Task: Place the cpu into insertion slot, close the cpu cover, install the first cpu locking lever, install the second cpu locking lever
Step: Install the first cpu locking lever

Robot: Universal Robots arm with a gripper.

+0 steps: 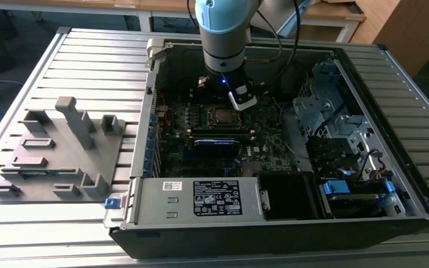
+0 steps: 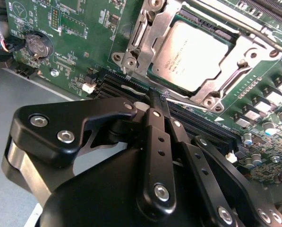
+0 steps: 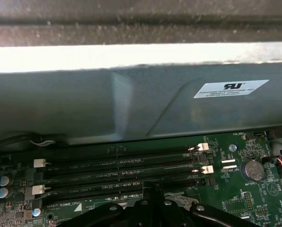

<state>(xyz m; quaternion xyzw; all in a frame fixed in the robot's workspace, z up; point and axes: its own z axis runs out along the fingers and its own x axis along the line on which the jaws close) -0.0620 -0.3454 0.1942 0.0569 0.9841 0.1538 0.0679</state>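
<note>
Black memory slots (image 3: 122, 172) lie between the gripper (image 3: 152, 190) and grey wall (image 3: 131, 104).

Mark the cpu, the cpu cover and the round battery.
cpu (image 2: 195, 54): second wrist view, metal top.
cpu cover (image 2: 253, 45): second wrist view, frame side.
round battery (image 2: 39, 45): second wrist view, its face.

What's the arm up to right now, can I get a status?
Gripper shut, tips at the cpu cover edge. Cpu seated, cover closed around it. Memory slots right beside the tips.
</note>
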